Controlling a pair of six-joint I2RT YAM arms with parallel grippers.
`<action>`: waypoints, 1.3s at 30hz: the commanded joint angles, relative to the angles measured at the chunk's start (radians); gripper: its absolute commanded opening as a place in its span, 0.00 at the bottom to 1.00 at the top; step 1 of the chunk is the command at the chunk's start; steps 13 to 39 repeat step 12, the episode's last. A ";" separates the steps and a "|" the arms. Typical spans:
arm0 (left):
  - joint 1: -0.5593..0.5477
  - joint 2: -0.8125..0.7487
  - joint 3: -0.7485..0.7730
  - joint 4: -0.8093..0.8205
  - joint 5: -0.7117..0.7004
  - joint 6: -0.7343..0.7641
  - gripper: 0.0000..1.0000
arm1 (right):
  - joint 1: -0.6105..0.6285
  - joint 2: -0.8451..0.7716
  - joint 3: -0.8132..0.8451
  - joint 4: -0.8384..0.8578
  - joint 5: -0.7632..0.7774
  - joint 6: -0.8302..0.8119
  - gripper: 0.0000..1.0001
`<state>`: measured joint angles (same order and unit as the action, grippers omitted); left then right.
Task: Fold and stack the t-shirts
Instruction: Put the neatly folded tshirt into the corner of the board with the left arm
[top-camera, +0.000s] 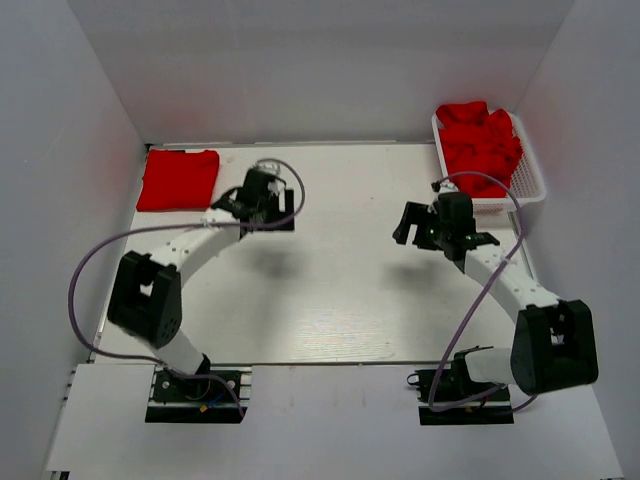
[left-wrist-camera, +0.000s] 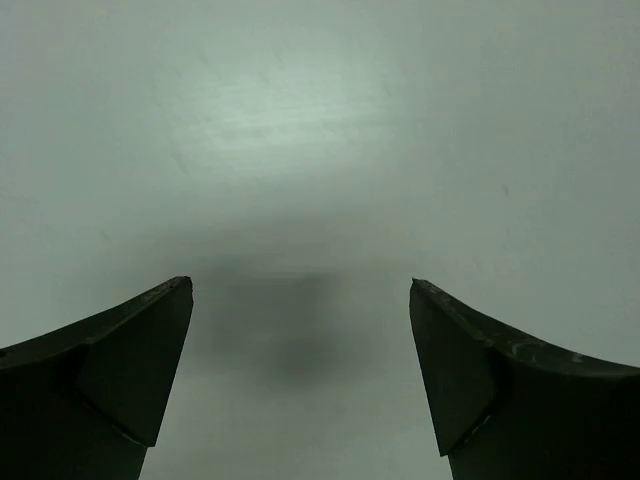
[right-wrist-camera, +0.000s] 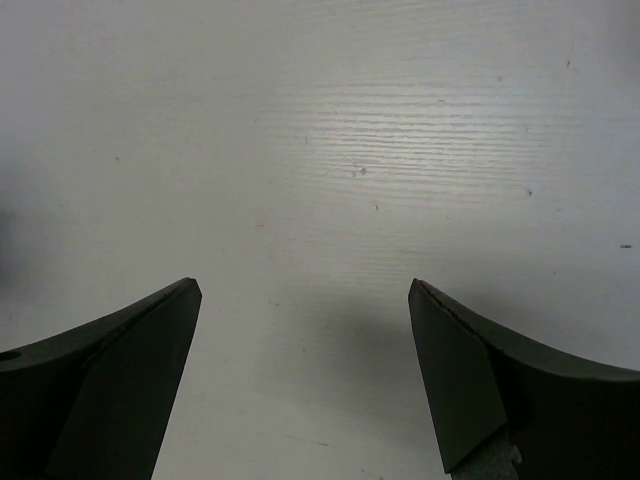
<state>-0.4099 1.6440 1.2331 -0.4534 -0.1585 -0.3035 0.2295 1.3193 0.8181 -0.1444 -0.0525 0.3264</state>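
Top external view, nearest first: both arms reach out from the near edge over the bare table (top-camera: 330, 300). The left gripper (top-camera: 258, 195) and the right gripper (top-camera: 440, 228) each hang about mid-depth, the left one slightly farther out. Each wrist view shows its fingers spread wide over plain white tabletop with nothing between them, so both tools are released and carrying nothing.

Beyond the left gripper, at about its 10 o'clock and just beside it, one folded shirt (top-camera: 178, 180) lies flat in the far left corner. Its long side runs 9 to 3.

Beyond the right gripper, at about its 1 o'clock, the basket (top-camera: 535, 170) sits at the far right edge. It is heaped with loose shirts (top-camera: 480, 145), and the heap runs roughly 12 to 6.

The next step is probably fetching another shirt. The heap is near the right gripper and well apart from the left, so the right arm looks better placed to reach out toward 1 o'clock. The stacking spot lies on the left arm's side.
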 joint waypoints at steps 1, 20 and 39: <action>-0.045 -0.150 -0.148 0.084 0.039 -0.097 0.99 | -0.001 -0.112 -0.118 0.074 -0.070 0.020 0.90; -0.165 -0.343 -0.264 0.101 -0.010 -0.059 0.99 | 0.002 -0.203 -0.247 0.131 -0.078 0.046 0.90; -0.165 -0.343 -0.264 0.101 -0.010 -0.059 0.99 | 0.002 -0.203 -0.247 0.131 -0.078 0.046 0.90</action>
